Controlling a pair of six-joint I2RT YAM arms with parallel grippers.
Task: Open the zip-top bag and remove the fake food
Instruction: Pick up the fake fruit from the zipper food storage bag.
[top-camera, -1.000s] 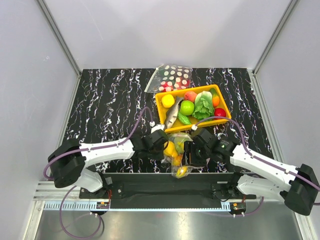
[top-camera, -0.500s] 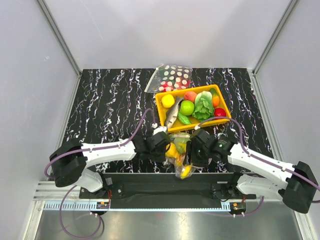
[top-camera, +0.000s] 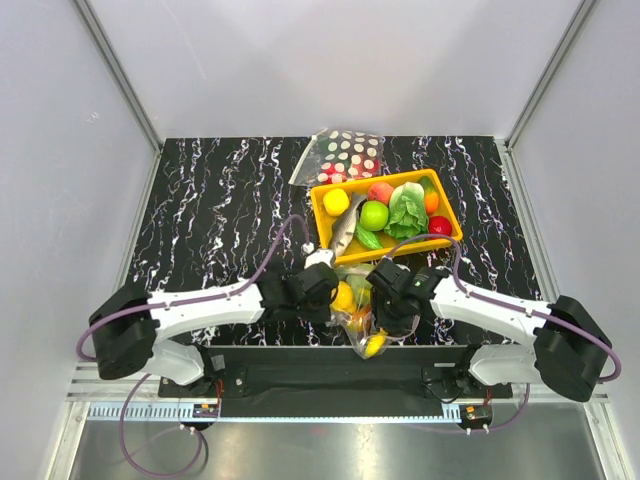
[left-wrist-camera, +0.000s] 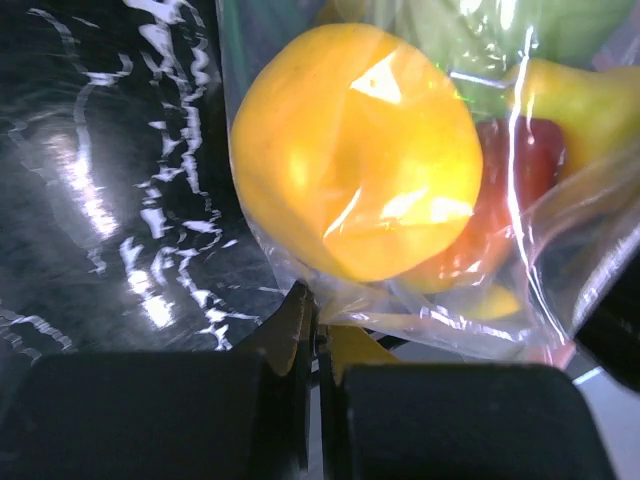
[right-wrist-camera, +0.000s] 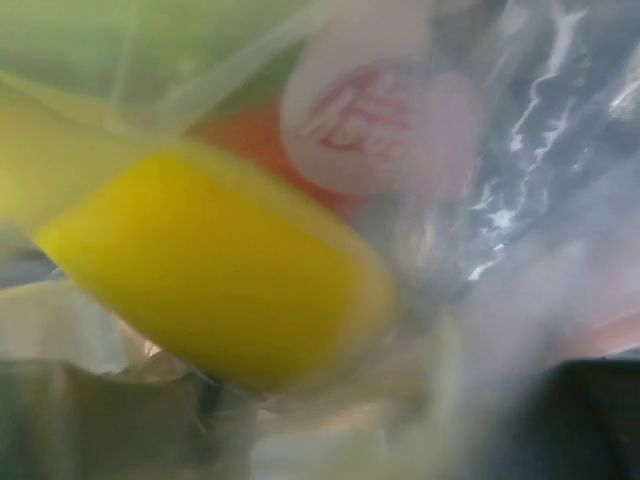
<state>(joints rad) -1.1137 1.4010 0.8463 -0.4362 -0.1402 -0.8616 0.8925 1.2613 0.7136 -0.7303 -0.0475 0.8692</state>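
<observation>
Bag (top-camera: 360, 320) is found at the near edge of the surface (top-camera: 220, 220), between the 2 grippers, with food (left-wrist-camera: 355, 165) packed inside. Its long axis is judged to run near to far. Left gripper (left-wrist-camera: 315, 345) is pressed together on bag film at the bag's left side. Right gripper (top-camera: 395, 303) is set against the right side, equally near. Its spread cannot be told because the view is blurred.

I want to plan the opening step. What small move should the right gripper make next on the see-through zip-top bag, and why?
Probably close the right gripper on the crinkly see-through zip-top bag, pressed against it: the left gripper pinches one edge, and the glossy plastic toy food is inside.
</observation>
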